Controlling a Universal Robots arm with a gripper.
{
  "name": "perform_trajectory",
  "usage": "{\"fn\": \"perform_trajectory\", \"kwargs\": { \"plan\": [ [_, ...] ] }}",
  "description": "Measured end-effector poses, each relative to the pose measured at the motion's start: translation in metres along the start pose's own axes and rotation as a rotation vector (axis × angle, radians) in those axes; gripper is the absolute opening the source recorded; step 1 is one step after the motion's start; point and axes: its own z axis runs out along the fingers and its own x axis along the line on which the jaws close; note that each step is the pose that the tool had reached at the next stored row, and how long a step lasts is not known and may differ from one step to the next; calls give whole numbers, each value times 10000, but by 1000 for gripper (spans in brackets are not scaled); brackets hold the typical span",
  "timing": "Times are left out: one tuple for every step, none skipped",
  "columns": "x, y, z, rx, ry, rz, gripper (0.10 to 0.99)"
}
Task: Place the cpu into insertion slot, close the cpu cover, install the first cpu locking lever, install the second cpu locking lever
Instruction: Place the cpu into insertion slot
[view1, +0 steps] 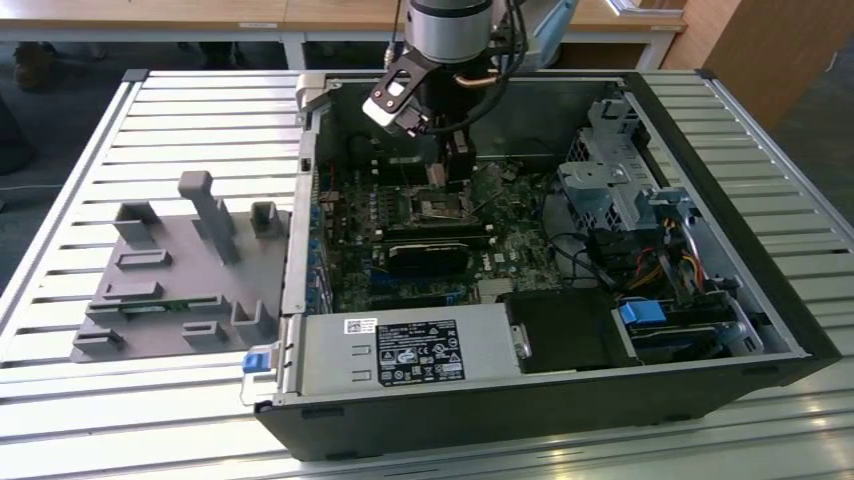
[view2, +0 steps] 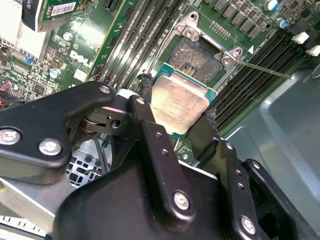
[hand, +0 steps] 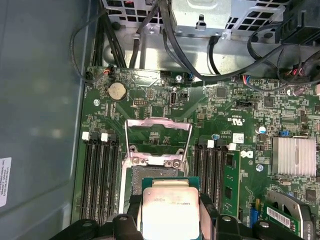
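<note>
My gripper (view2: 177, 102) is shut on the cpu (view2: 179, 104), a flat silver-grey square with a thin green rim. In both wrist views the chip hangs tilted just above the insertion slot (view2: 197, 55), partly overlapping it. The black fingers (hand: 131, 212) press the chip's two opposite edges, and the cpu (hand: 170, 212) hides the near part of the slot (hand: 152, 175). The cpu cover (hand: 157, 135), a silvery frame, stands swung open beyond the socket. A thin locking lever (view2: 265, 70) sticks out sideways, unlatched. In the exterior view the gripper (view1: 454, 160) is low inside the computer case, over the slot (view1: 441, 205).
Black memory slots (hand: 100, 175) flank the socket on both sides. A finned heat sink (hand: 295, 155) and black cables (hand: 200, 75) lie nearby. The white-labelled grey box (view1: 400, 350), a drive cage (view1: 614, 190) and the case walls (view1: 747, 250) hem in the board. A grey fixture (view1: 174, 270) sits outside.
</note>
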Motion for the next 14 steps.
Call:
{"fn": "perform_trajectory", "kwargs": {
  "plan": [
    [2,-1,10,2,-2,-1,541],
    [5,-2,23,3,-4,-1,541],
    [8,-3,38,2,-3,-1,541],
    [10,-4,54,2,-3,-1,541],
    [14,-6,70,2,-2,-1,541],
    [18,-7,84,1,-2,0,541],
    [22,-8,98,2,-3,8,541],
    [26,-9,111,3,-8,55,541],
    [29,-10,125,4,-16,147,541],
    [32,-12,136,5,-26,241,541],
    [34,-13,145,6,-32,311,541],
    [35,-13,152,5,-34,327,541],
    [35,-14,158,5,-33,328,541],
    [35,-14,161,5,-33,330,541]
  ]
}}
